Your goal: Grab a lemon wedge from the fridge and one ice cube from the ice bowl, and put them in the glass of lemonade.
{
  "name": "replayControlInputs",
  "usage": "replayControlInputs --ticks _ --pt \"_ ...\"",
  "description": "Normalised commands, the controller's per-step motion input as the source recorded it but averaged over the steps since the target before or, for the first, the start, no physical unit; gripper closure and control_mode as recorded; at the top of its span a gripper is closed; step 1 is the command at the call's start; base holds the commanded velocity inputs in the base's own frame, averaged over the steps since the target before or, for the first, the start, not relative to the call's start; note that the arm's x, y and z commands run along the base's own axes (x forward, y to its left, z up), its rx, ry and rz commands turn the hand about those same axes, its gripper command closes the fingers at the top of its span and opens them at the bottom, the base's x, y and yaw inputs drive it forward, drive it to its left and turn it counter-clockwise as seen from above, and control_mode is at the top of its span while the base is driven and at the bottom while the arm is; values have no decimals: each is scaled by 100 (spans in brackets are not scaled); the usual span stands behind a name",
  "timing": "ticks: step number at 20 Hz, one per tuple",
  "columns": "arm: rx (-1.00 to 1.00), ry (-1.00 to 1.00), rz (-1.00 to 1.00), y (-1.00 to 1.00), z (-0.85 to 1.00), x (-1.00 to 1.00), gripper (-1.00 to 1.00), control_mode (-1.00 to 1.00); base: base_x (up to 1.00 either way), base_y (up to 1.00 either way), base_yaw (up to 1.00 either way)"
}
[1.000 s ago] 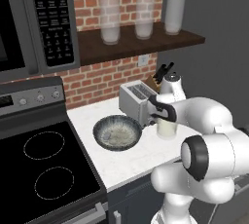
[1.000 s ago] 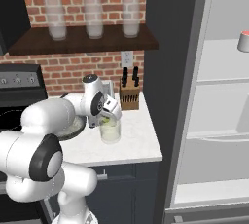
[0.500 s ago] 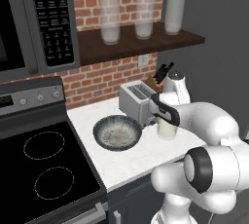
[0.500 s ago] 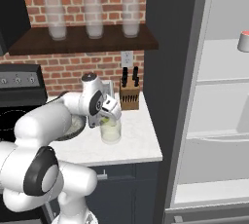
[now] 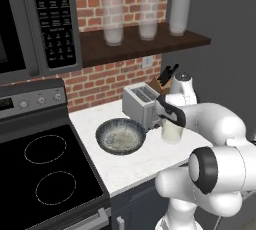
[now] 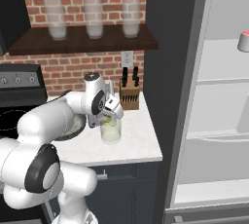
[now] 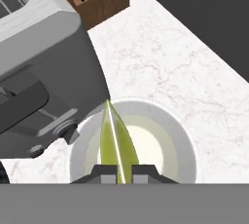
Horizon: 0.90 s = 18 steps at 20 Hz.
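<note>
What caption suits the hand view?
Hand holding lemon wedge above the glass of lemonade.

Even, soft light fills the kitchen with no visible lamp and no glare. The microwave point(image 5: 35, 21) at upper left and the shelf point(image 6: 82, 40) underside stay dim, while the marble counter point(image 7: 180, 67) reads bright. Shadows are faint, edges slightly soft, and the tall glasses point(image 5: 113, 21) look hazy.

lemon wedge point(image 7: 115, 142) — yellow-green | ice bowl point(image 5: 120, 136) — dark grey (speckled pale inside) | toaster point(image 5: 140, 104) — silver-grey
</note>
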Motion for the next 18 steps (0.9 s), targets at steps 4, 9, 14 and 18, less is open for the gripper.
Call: replayControlInputs --ticks 4,9,14,18 --pt "0 0 0 0 0 0 -100 -100 0 0 0" --pt "0 0 0 0 0 0 -100 -100 0 0 0" --pt "0 0 0 0 12 -14 -100 -100 0 0 0" --pt "0 0 1 0 27 -69 -100 -100 0 0 0"
